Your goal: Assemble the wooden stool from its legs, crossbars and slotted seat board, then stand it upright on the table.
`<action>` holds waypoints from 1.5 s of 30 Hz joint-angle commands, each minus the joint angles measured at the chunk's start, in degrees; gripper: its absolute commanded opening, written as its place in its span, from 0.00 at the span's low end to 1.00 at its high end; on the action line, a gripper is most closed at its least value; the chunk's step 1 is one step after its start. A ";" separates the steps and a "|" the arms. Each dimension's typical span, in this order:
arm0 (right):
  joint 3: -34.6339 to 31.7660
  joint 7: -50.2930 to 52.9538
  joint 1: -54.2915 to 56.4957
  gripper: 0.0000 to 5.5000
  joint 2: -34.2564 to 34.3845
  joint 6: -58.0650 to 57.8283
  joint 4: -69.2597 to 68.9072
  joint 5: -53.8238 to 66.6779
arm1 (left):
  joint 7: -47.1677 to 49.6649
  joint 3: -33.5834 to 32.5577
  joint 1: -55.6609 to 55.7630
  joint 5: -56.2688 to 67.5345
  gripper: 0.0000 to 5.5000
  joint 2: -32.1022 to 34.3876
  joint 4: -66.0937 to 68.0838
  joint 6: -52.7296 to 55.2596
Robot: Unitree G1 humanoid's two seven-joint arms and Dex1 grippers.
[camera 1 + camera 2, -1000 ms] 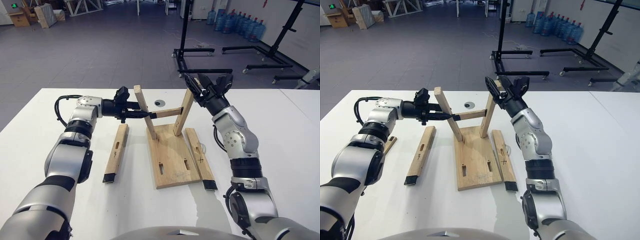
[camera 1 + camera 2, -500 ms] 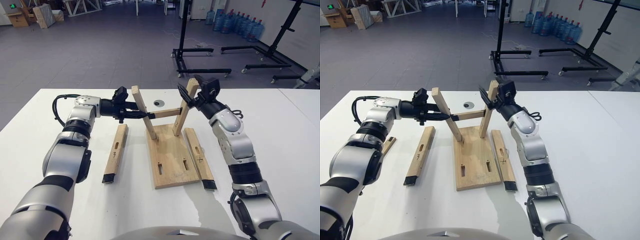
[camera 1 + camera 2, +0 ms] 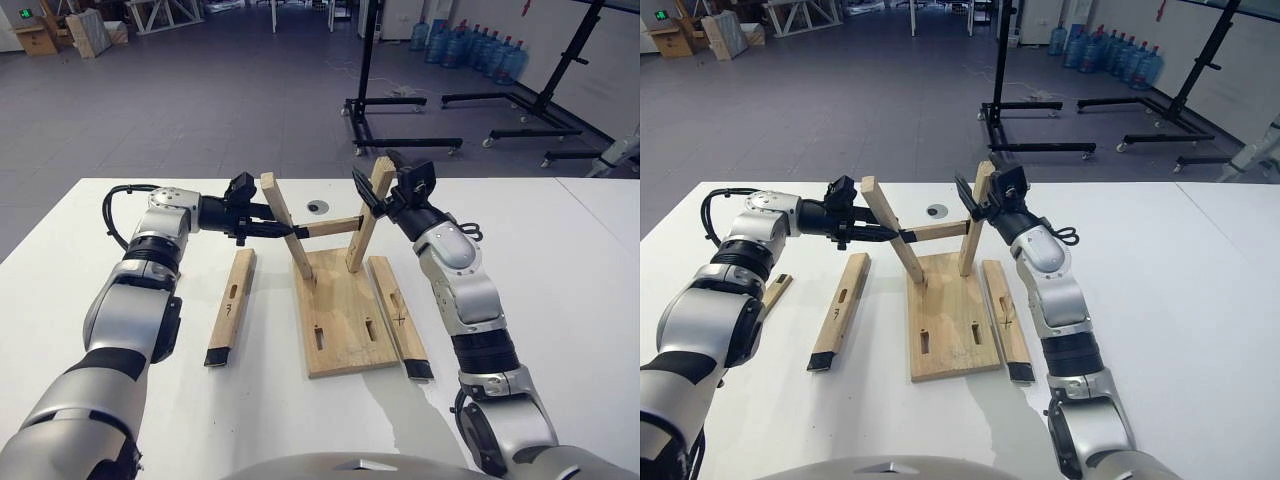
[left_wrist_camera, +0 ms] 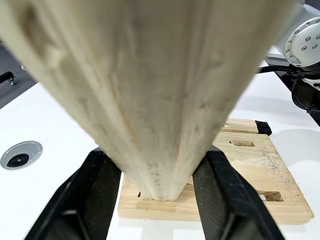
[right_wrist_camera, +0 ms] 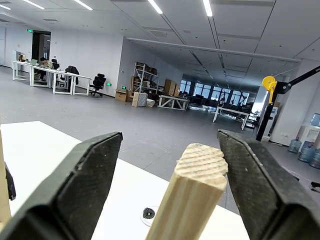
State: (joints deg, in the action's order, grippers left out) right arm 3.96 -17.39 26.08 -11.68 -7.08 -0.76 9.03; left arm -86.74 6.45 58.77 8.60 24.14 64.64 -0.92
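Change: the right gripper [image 3: 385,185] has been turned to the right leg [image 3: 368,220], with its fingers spread wide either side of the leg's top, not closed.
Left gripper [image 3: 278,227]: kept clamped on the left leg [image 3: 290,240].
Meaning: the right leg is probably about to be gripped (both legs stand on the seat board [image 3: 345,320]).
Surface: a white desk [image 3: 560,300].
Room: black stands [image 3: 400,100] are seen behind.

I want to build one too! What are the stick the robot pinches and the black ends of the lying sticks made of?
Held leg, in the left gripper: looks like pale bare wood, unpainted and matt; grain lines run along it. Black end of the loose leg: perhaps rubber, plastic or paint; it is dull black, and too small to tell.
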 commanded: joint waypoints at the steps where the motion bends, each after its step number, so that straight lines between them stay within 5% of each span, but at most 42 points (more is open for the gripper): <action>1: 8.07 -6.99 -2.60 0.63 3.07 -3.47 0.83 1.20 | 0.76 2.58 1.88 -3.31 0.37 -5.77 0.44 0.26; 15: 16.00 -15.92 -1.01 0.63 3.07 -6.37 1.98 2.74 | 0.68 3.30 6.15 -4.00 0.37 -10.39 0.82 1.22; 32: 16.17 -16.26 -1.11 0.63 4.23 -8.32 2.42 4.70 | 5.89 6.28 6.99 -6.49 0.37 -20.58 0.67 -0.74; 45: 11.75 -12.16 -2.68 0.63 1.94 -5.82 0.52 3.73 | 5.14 -0.39 7.29 -2.07 0.37 -9.44 -4.04 -2.06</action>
State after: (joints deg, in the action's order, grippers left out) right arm 3.56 -18.54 26.39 -14.38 -8.52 -0.38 10.22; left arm -86.67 5.73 60.81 6.33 22.80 65.35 -0.42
